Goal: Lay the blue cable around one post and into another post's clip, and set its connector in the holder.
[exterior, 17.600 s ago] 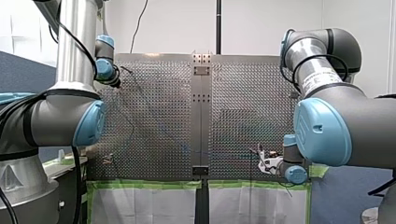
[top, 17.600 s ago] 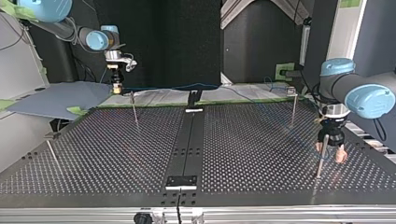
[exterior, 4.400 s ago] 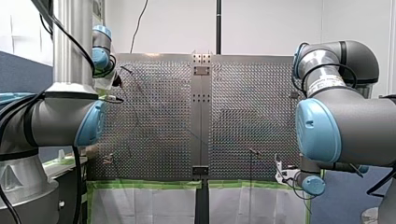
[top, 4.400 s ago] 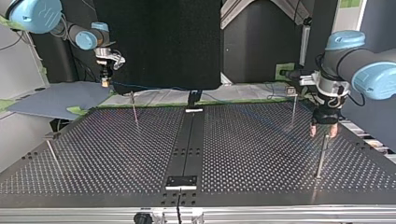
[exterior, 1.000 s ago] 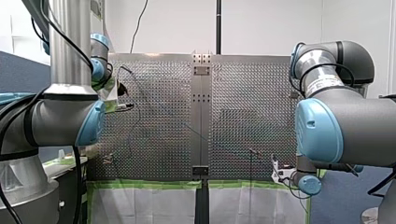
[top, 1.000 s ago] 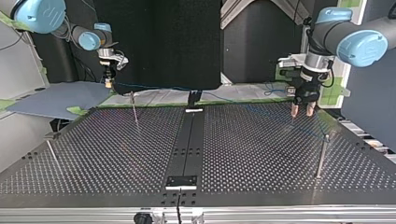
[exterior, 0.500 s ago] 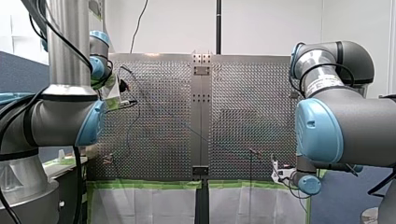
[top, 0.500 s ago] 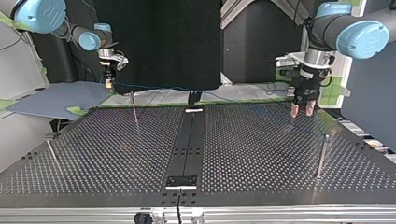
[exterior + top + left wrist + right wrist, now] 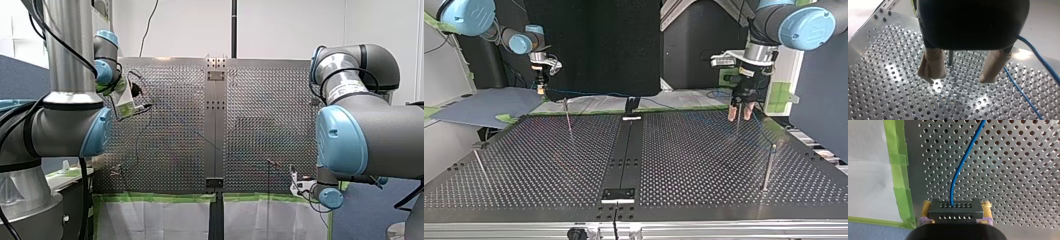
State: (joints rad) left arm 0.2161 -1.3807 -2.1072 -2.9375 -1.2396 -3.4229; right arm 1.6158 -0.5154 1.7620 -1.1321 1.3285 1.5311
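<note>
My right hand pinches the connector at the surface's edge, blue cable trailing ahead; my left hand, spread over a post, could clamp the post and miss the cable

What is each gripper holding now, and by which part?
My right gripper clamps the black connector by its two sides, the blue cable leading out ahead. My left gripper is open and holds nothing.

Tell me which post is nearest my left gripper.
The far post at the top view's right, just below my left gripper; the other three stand farther.
</note>
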